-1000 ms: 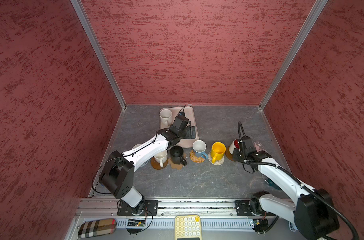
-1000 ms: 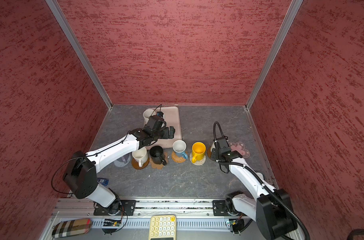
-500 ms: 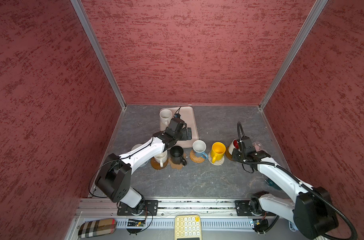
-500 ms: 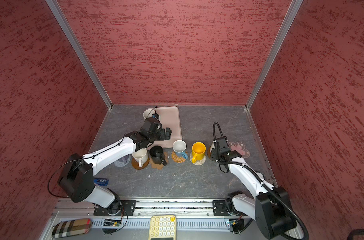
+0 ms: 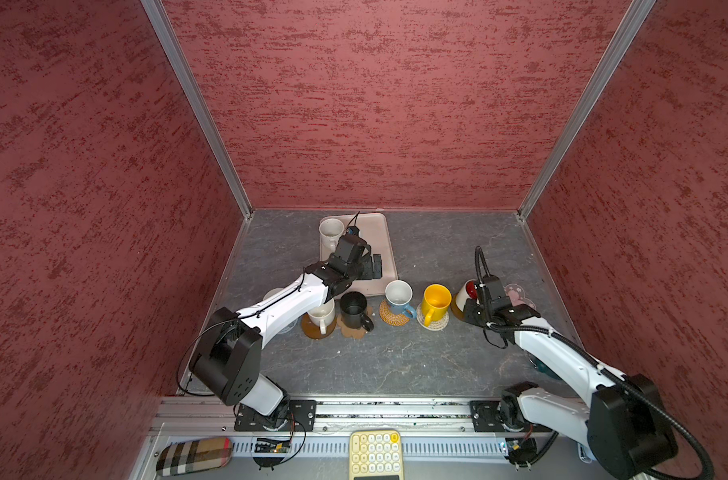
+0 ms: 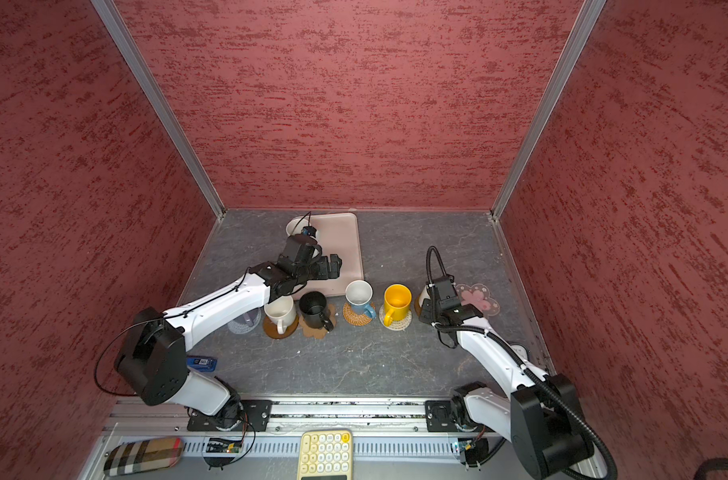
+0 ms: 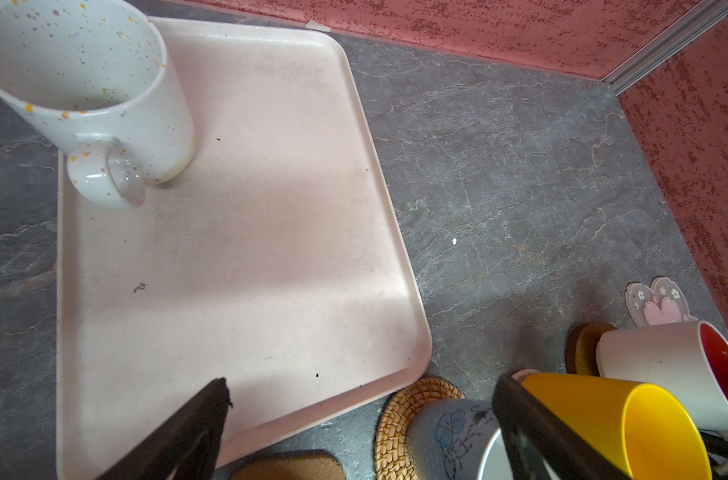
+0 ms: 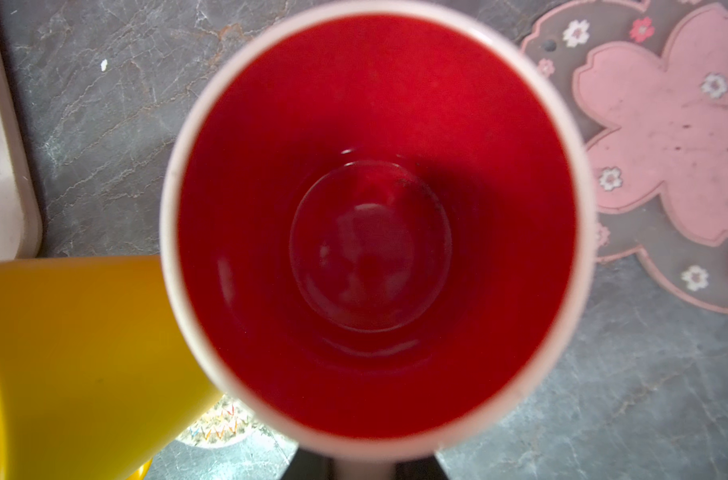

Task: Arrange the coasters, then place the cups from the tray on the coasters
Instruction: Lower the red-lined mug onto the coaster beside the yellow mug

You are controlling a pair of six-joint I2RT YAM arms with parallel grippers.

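Observation:
The cream tray (image 5: 376, 235) lies at the back with one speckled white cup (image 5: 330, 232) (image 7: 83, 83) on it. My left gripper (image 5: 374, 266) (image 7: 362, 380) hangs open over the tray's near edge, holding nothing. In front stand a white mug on an amber disc (image 5: 318, 330), a black mug (image 5: 354, 309) on the paw coaster, a blue mug (image 5: 397, 293) on rattan, and a yellow mug (image 5: 435, 299) on whitish weave. My right gripper (image 5: 472, 309) (image 8: 364, 467) is shut on the red-inside mug (image 8: 374, 224) at another amber disc (image 7: 586, 349). The pink flower coaster (image 6: 476, 299) lies bare.
A pale cup on a grey woven round (image 6: 241, 326) is partly hidden under my left arm. A small blue item (image 6: 202, 362) lies near the left arm's base. A yellow keypad (image 5: 374, 453) and a plaid case (image 5: 193, 455) sit beyond the front rail. Red walls enclose three sides.
My left arm has swung slightly to the left over the tray, with its gripper still open. The right arm and its mug have not moved.

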